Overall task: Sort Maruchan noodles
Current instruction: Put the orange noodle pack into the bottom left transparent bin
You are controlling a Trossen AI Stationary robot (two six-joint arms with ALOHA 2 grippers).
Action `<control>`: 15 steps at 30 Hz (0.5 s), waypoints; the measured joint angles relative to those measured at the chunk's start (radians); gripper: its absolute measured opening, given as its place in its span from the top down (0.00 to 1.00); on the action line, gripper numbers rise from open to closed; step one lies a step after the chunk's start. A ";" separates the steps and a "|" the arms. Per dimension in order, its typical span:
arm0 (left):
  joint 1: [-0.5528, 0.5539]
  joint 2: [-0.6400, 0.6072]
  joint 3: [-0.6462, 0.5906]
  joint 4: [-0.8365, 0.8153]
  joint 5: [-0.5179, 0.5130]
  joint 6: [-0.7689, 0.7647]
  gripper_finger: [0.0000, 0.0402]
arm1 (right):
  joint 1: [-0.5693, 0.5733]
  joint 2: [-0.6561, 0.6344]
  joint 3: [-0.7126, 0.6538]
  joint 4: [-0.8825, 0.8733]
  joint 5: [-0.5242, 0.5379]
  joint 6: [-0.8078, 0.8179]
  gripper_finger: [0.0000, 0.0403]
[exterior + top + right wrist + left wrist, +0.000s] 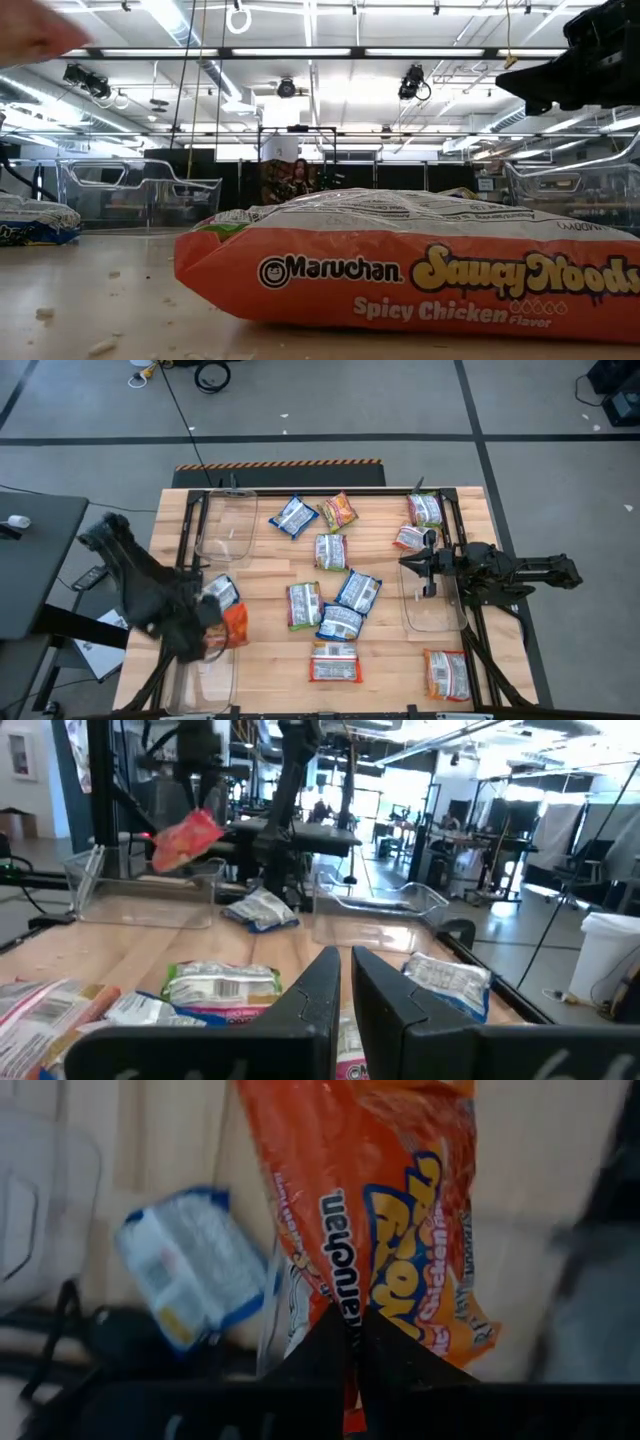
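My left gripper [210, 628] is over the table's left side, shut on an orange Maruchan packet [375, 1190] that shows in the air in the right wrist view [185, 835]. A blue-white packet [222, 592] lies flat on the table just below and beside it. Several more packets lie flat across the table's middle [340, 622]; one orange packet [420, 275] lies at the near edge. My right gripper [425, 565] is moving, level, at the table's right side, its fingers together [345, 985], touching nothing. My left gripper pinches the orange packet between its two fingers, near one end of it [352, 1312]. The fingers come from above and point down. The packet hangs below them, tilted and lifted clear of the table.
Three clear bins stand on the table: one at the far left [225, 530], one at the near left [205, 685] close under the held packet, one at the right [432, 610] beneath my right arm. Packets also lie at the far right [425, 510] and near right [447, 673].
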 joint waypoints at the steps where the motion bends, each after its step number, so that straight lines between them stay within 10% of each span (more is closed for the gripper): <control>1: -0.036 0.025 0.000 -0.032 -0.001 -0.017 0.97 | 0.000 0.000 0.000 0.008 0.000 -0.005 0.91; 8: -0.201 0.118 -0.002 -0.050 -0.124 -0.101 0.97 | -0.004 0.020 0.002 0.437 0.226 0.169 0.92; 15: -0.292 0.140 -0.057 -0.051 -0.060 -0.080 0.97 | 0.098 0.234 0.166 0.365 0.260 0.283 0.98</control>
